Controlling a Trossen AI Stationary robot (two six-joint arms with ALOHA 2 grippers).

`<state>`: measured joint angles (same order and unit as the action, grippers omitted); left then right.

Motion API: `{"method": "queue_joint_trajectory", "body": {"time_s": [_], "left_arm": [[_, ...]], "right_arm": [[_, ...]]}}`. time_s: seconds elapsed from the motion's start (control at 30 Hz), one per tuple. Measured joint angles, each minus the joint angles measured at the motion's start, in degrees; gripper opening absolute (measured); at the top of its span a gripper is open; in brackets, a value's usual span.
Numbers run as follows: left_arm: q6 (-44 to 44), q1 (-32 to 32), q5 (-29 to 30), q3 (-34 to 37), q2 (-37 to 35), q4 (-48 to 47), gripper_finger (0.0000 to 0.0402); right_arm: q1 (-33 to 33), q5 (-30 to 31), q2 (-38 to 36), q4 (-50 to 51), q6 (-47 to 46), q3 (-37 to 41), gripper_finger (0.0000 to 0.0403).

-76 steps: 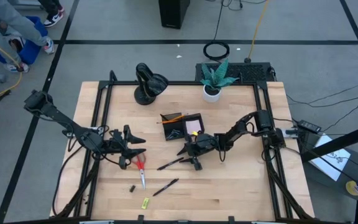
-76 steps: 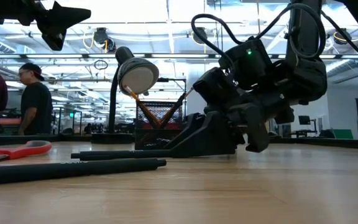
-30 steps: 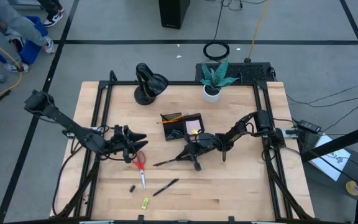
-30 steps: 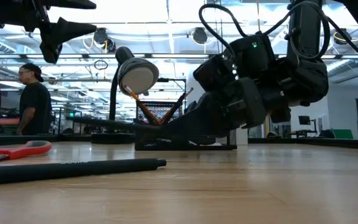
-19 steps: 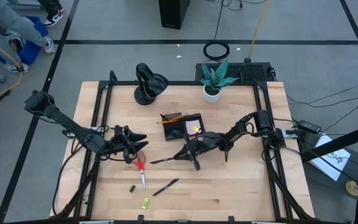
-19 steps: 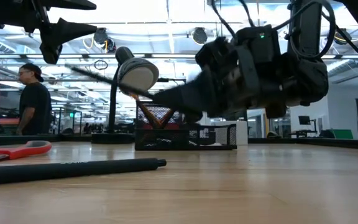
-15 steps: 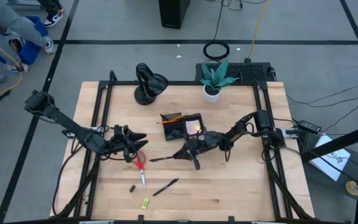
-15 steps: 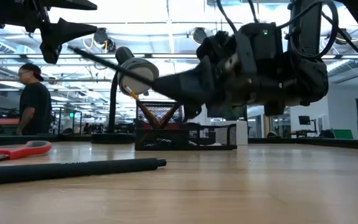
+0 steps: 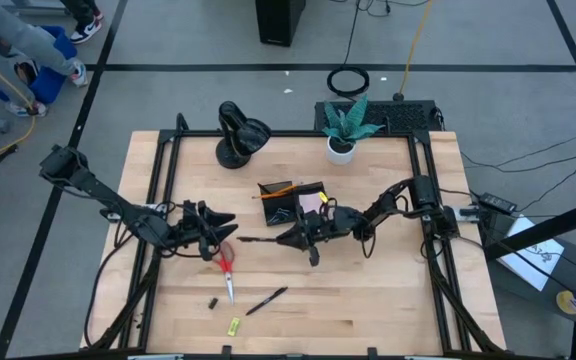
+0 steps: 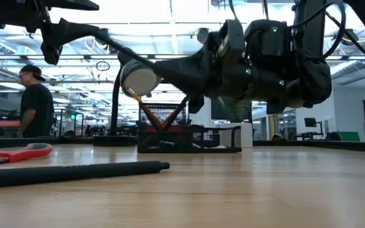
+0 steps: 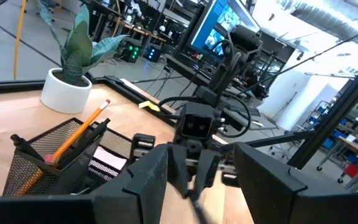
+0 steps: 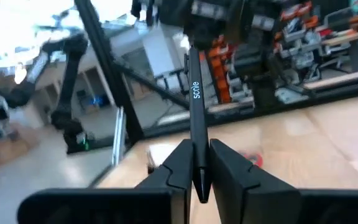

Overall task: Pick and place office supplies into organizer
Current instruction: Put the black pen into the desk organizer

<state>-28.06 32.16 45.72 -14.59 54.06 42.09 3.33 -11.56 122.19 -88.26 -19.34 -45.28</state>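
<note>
My right gripper hangs just near of the black organizer, shut on a black pen that sticks out toward the table's left. Orange pencils and a pink pad sit in the organizer. My left gripper hovers open above the red-handled scissors, which lie flat on the table. A second black pen, a black clip and a yellow-green piece lie toward the near edge. My right gripper pinches the black pen near its one end between the two fingers. The fingers come from the table's right, and the pen runs on along them. It is lifted clear, its free end tilted up toward the left.
A black desk lamp and a white plant pot stand at the far edge. Bare wood lies to the right of the second pen. A person stands in the room beyond the table.
My right gripper has risen and moved a little toward the far edge and the organizer, now shut on the pen. The pen, which lay on the table a few seconds ago, is lifted clear, and its free end has tipped upward toward the left.
</note>
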Motion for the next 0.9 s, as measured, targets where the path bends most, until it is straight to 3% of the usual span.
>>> {"method": "queue_joint_trajectory", "body": {"time_s": [0.1,0.33,0.53,0.9], "left_arm": [[-0.61,0.00,0.90,0.00,0.00,0.00,0.0189],[-0.80,0.00,1.79,0.00,0.08,-0.34,0.0189],[-4.29,-0.64,5.49,0.00,3.96,1.10,0.0189],[-6.26,-1.77,5.41,0.00,8.63,6.35,0.0189]], "right_arm": [[-0.07,2.62,-0.07,-1.41,-1.60,0.00,0.0033],[-0.74,2.46,-0.07,-1.37,-1.64,-2.25,0.0033],[-0.74,2.49,0.00,0.38,-2.28,-5.35,0.0032],[-0.76,3.97,0.00,0.34,-0.93,-7.08,0.0035]]}}
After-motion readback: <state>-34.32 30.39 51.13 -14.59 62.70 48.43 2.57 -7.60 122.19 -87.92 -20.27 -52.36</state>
